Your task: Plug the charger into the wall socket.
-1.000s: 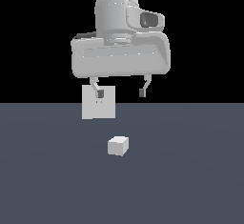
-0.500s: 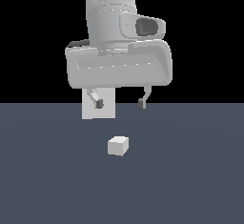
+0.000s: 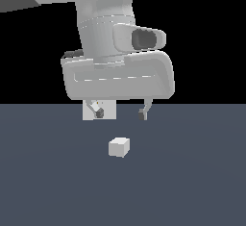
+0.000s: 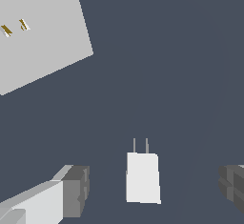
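Observation:
The charger is a small white cube lying on the dark floor; in the wrist view its two thin prongs show. My gripper hangs open above it, not touching it. The fingertips stand wide apart, and in the wrist view the charger lies between them. The wall socket is a flat upright white panel behind the gripper, mostly hidden by the hand. In the wrist view its two small slots show.
A dark grey floor spreads all around, with a black backdrop behind it. Nothing else stands on it.
The gripper has come closer to the camera and lower, so the hand now covers more of the wall socket. The charger has not moved.

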`<state>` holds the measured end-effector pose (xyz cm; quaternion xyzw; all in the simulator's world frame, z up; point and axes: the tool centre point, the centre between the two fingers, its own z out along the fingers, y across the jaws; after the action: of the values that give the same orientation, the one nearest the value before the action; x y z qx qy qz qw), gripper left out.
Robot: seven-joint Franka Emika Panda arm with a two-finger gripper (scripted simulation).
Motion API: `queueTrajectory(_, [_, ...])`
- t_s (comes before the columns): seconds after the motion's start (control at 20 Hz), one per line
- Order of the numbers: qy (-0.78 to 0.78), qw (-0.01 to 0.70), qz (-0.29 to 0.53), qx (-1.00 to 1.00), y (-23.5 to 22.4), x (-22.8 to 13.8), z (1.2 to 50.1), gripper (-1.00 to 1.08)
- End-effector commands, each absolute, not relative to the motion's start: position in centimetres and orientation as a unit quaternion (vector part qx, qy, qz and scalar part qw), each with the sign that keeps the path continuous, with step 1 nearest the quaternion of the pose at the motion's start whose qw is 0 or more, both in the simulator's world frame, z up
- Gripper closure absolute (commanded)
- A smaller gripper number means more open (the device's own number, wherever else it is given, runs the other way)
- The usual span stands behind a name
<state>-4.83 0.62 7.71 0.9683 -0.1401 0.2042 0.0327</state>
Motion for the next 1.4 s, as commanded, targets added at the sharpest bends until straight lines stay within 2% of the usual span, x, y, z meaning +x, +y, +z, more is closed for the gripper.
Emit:
queueTrajectory(0.0, [-0.147,0.035,0.215,0.965,0.6,-4.9,7.3,-0.92])
queueTrajectory(0.95, [-0.162,0.04,0.236,0.957,0.7,-5.1,6.0,-0.92])
queueTrajectory(1.35, [-0.163,0.039,0.236,0.957,0.7,-5.2,3.1,-0.92])
